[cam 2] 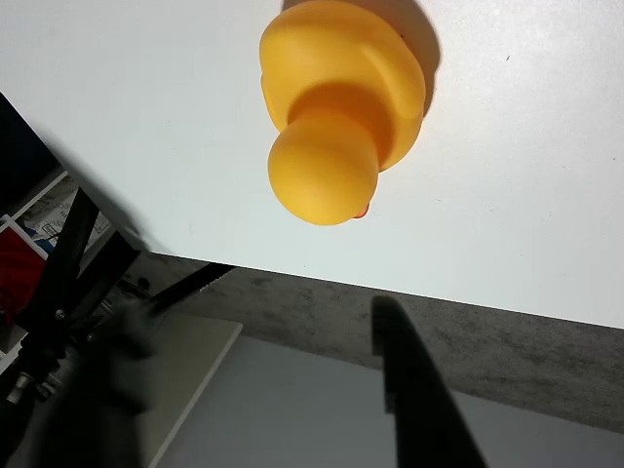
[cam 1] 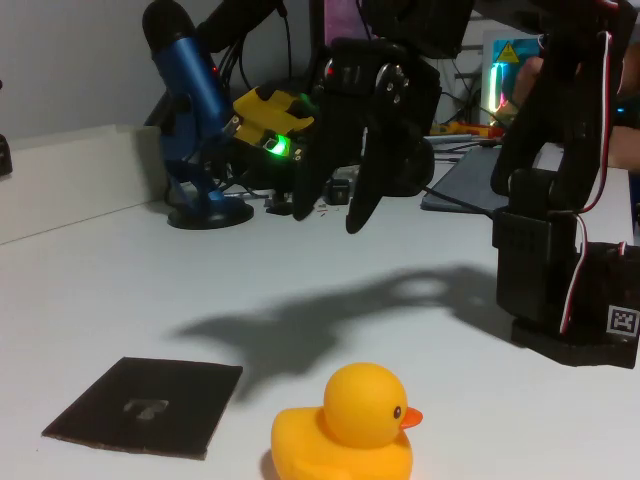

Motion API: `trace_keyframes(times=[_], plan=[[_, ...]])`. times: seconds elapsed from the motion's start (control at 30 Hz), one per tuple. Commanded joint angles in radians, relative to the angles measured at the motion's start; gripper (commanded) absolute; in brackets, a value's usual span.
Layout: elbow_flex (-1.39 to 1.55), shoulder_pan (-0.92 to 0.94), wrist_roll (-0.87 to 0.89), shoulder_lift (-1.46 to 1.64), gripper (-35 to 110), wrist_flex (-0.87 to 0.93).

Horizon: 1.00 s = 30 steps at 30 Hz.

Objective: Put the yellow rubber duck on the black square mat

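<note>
Yellow rubber duck (cam 1: 345, 425) upright on the white desk (cam 1: 120, 270), just right of the black square mat (cam 1: 150, 405) in the fixed view, apart from it, not yet on it. Mat flat on the desk, faint pale mark at centre, nothing resting on it. Tool (cam 1: 335, 205) raised well above and behind the duck, empty, fingers spread and pointing down toward the desk; judged a hover ahead of a descent, with the spread set to take the duck's body. Shadow of the arm across the desk behind the duck.

Beak directed away from the mat, to the right in the fixed view. Long axis from tail to breast roughly level with the desk and running mat-side to beak-side; head stacked above the front of the body. In the wrist view, duck (cam 2: 336, 102) seen from above, near the desk edge, head (cam 2: 322, 166) nearer that edge than the body.
</note>
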Motion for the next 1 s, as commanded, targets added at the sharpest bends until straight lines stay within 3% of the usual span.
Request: trace_keyframes(times=[0.0,0.97], plan=[[0.012,-0.034,-0.006,0.023,31,0.002],[-0.026,-0.002,-0.015,-0.15,31,-0.012]])
